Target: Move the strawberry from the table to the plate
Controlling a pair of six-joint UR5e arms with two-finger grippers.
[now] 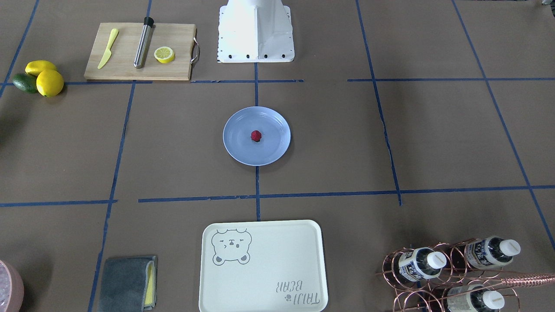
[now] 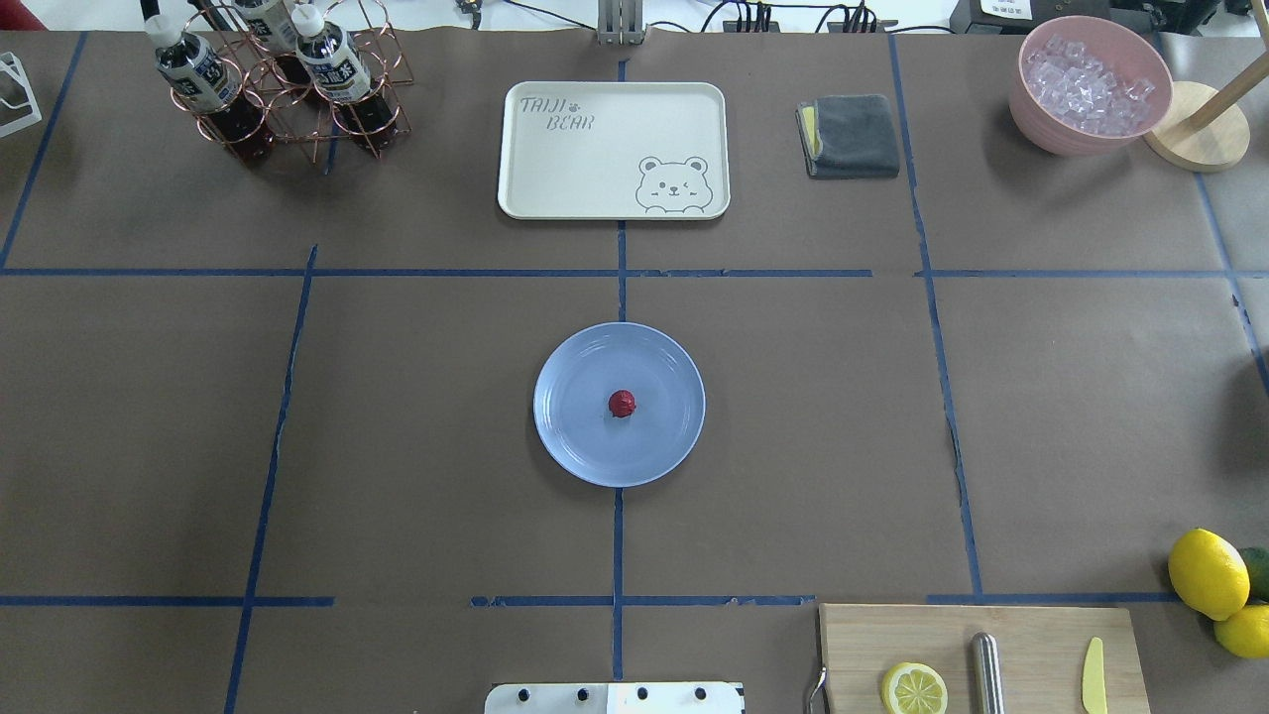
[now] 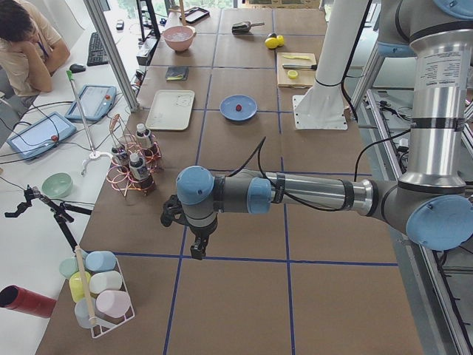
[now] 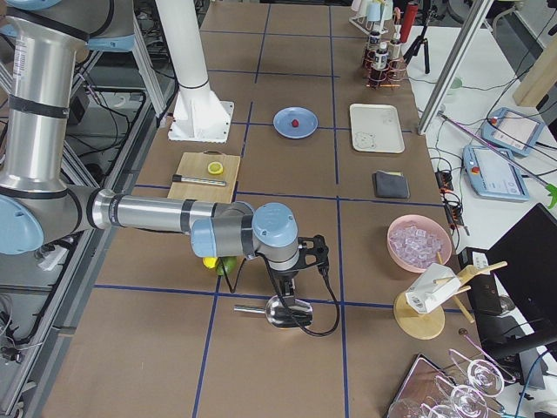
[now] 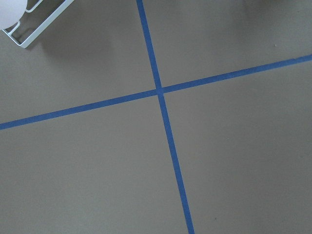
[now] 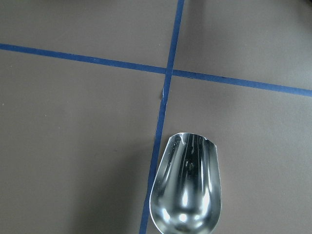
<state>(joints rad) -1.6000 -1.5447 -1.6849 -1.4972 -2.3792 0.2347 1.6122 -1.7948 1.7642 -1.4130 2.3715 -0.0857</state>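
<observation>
The small dark red strawberry (image 1: 256,136) (image 2: 622,403) lies in the middle of the round light blue plate (image 1: 243,149) (image 2: 575,436), at the centre of the brown table (image 2: 397,397). Neither arm reaches into the front-facing or overhead views. The left gripper (image 3: 198,251) hangs far from the plate over bare table near the left end, seen only in the exterior left view; I cannot tell its state. The right gripper (image 4: 287,292) hovers over a metal scoop (image 6: 187,195) near the right end; its state cannot be told either. Neither wrist view shows any fingers.
A cream bear tray (image 2: 613,149), a grey cloth (image 2: 851,134), a pink bowl of ice (image 2: 1089,84) and a copper bottle rack (image 2: 278,89) line the far side. A cutting board (image 2: 981,659) with a lemon half, lemons (image 2: 1208,573) and a person (image 3: 22,44) sit at the edges.
</observation>
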